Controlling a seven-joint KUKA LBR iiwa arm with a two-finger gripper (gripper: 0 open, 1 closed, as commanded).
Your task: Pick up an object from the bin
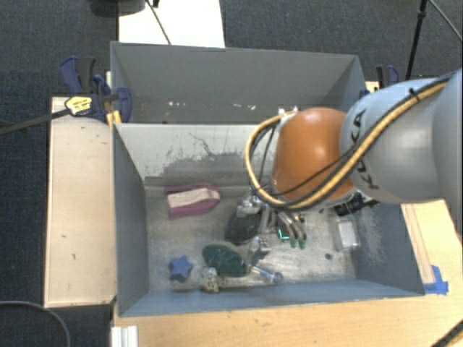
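Note:
My gripper (257, 246) reaches down below the orange cover in the middle of the bin floor. A dark grey lump (239, 228) lies right against its left side; whether it is gripped is hidden. Just below it, near the front wall, lies a dark green oval thing (223, 259). A small clear piece (266, 274) rests on the floor under the gripper.
A pink and white folded thing (192, 199) lies at the back left. A blue star (180, 267) and a small metal bit (210, 281) sit at the front left. A silver rectangular piece (346, 235) lies at the right, green-tipped bits (294, 241) beside the gripper.

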